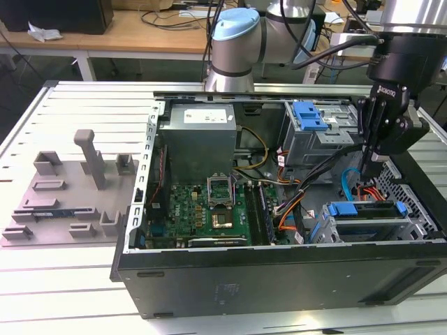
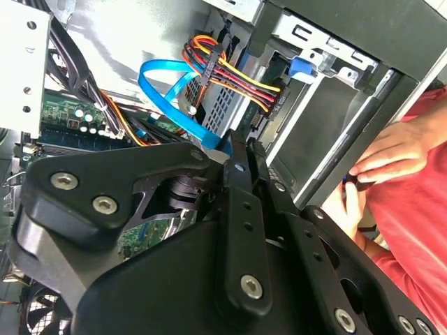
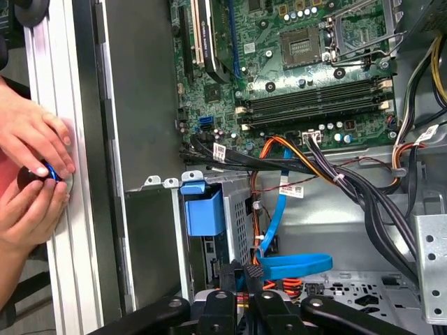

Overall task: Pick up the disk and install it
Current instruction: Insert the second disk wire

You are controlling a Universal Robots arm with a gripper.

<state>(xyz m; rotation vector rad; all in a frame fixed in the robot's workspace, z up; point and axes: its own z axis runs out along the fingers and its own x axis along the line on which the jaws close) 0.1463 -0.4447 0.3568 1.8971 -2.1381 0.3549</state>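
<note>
Case (image 1: pixel 279 276): open PC tower on its side, motherboard (image 1: pixel 202 209) exposed.
Disk (image 1: pixel 367 218): seated in the bay at the case's front corner, blue rail on top.
Gripper (image 1: pixel 371 167): above the disk inside the case, fingers (image 3: pixel 253 273) closed on a cable.
Hands (image 3: pixel 31 174): just outside the case wall.

**Non-task items in view**

An open black computer case (image 1: pixel 279 279) lies on the ribbed white metal surface (image 1: pixel 70 112). Inside sit a green motherboard (image 1: pixel 202 209), a grey power-supply box (image 1: pixel 199 136) and a looped flat blue data cable (image 3: pixel 297 264). A grey plastic fixture tray (image 1: pixel 66 195) rests beside the case, toward the exterior view's left.
</note>
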